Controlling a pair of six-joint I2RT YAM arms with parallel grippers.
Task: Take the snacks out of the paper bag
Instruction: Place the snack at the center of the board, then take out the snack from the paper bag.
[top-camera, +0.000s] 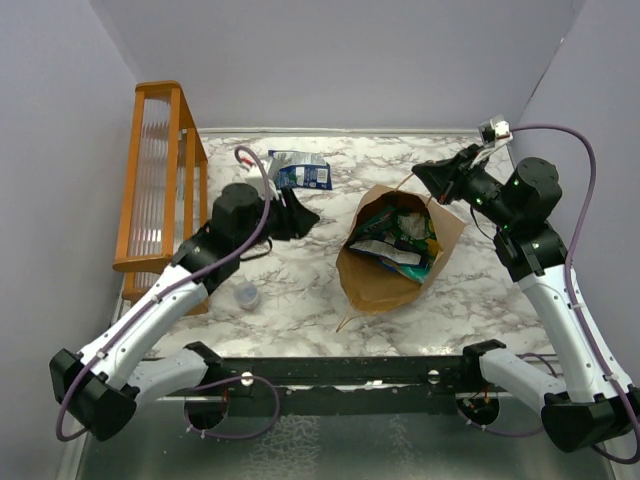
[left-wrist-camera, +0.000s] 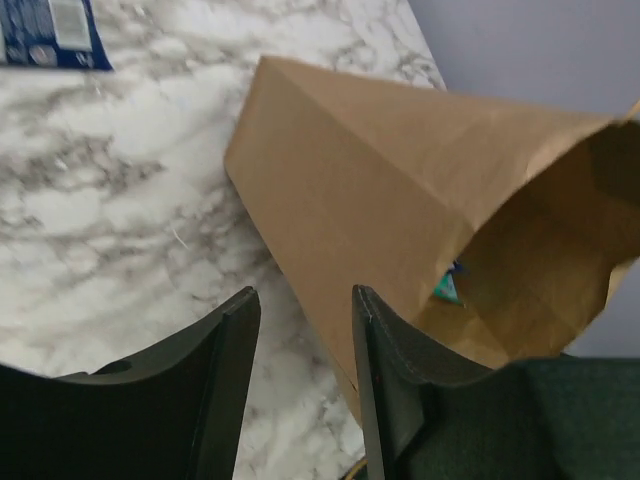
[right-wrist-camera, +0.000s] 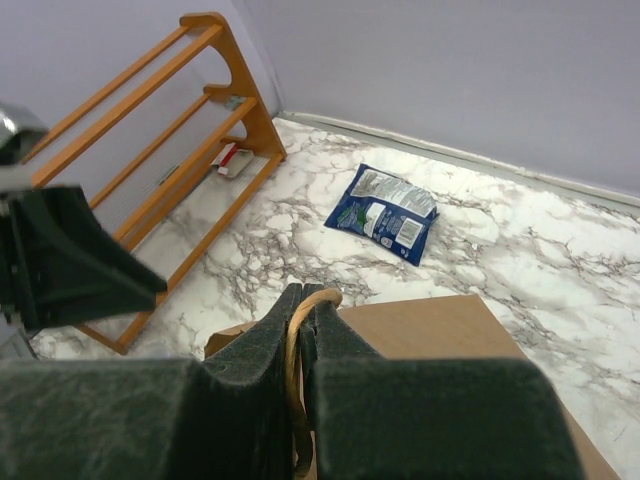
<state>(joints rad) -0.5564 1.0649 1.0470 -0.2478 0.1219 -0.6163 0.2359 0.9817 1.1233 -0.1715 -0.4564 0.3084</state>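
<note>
Top external view shows one dark blue packet out on the marble table beyond the paper bag, several snacks left inside its open mouth, the left gripper spread and empty beside it, the right gripper pinching its handle, and the packet's print too small to read.

The paper bag has its mouth wide open, so I see room to go in from above. My right gripper pinches the handle at the bag's far right and blocks that side. Left of the bag lie a blue packet and a cap, well apart.
</note>
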